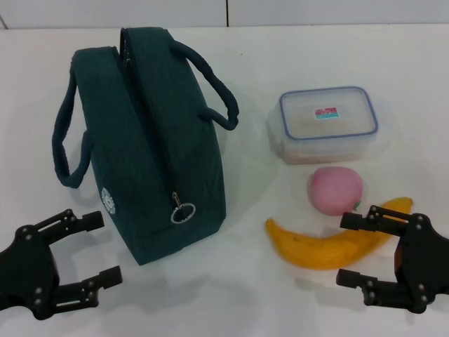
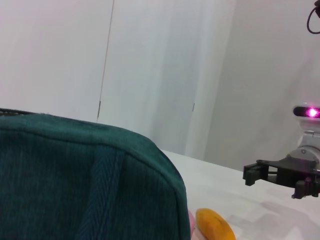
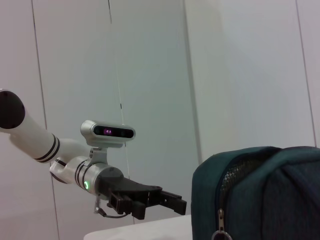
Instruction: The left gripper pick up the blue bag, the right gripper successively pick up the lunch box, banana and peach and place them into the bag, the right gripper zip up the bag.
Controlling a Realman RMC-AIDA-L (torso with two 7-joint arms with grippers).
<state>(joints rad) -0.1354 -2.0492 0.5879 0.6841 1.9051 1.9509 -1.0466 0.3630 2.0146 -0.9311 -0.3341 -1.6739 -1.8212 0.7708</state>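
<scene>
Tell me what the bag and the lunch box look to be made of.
The blue bag looks like soft woven fabric, matte with a fine ribbed weave, plus a metal-looking ring zipper pull. The lunch box looks like clear, glossy hard plastic: see-through walls, blue-rimmed lid.

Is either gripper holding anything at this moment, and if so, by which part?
Nothing is held. The left gripper is open beside the dark teal fabric bag; the right gripper is open at the curved yellow banana, not closed on it.
</scene>
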